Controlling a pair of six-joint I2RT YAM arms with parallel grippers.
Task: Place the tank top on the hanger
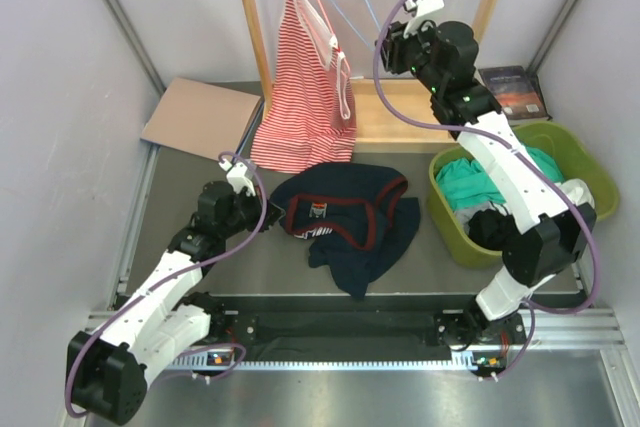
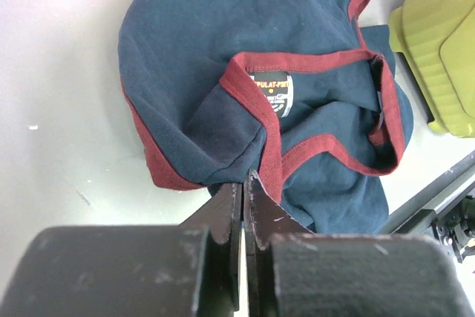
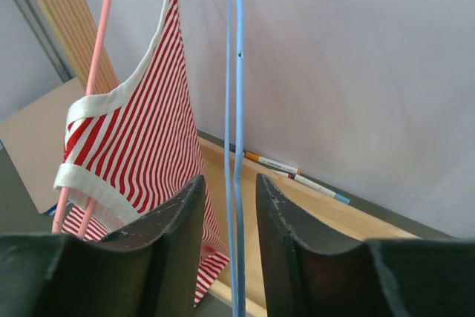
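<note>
**Hanging station, one moment: items left to right, with handling notes**

1. Cardboard sheet (image 1: 200,117), flat at the far left of the worktop (image 1: 430,267). It played no part in the step.
2. Left arm's fingers (image 2: 223,213), low at the near left edge of the garment. They were pressed together where two runs of dark red trim met. They appeared to be pinching a fold there, though the wrist view hid the fabric at the tips.
3. Tank top (image 1: 345,217), navy with red trim. It lay crumpled in a heap mid-worktop, neck label showing, well apart from the rail and on no hanger.
4. Striped tank top (image 1: 305,97), hung on a pink hanger (image 3: 100,50) at the back. It was not wanted for this task.
5. Hanger (image 3: 238,72), light-blue wire, hung bare just right of the striped top.
6. Right arm's fingers (image 3: 178,228), raised to the rail. They stood apart with the blue wire running between them, and were not yet closed on it.
7. Green bin (image 1: 560,142), far right, holding a green garment (image 1: 470,182).

Handling advice:
- The right fingers should close squarely on the blue wire alone, keeping clear of the pink one beside it.
- The hanger should be unhooked before it is carried down.
- The left fingers should lift by the trim, so that an armhole or the neck opens for the wire to enter.
</note>
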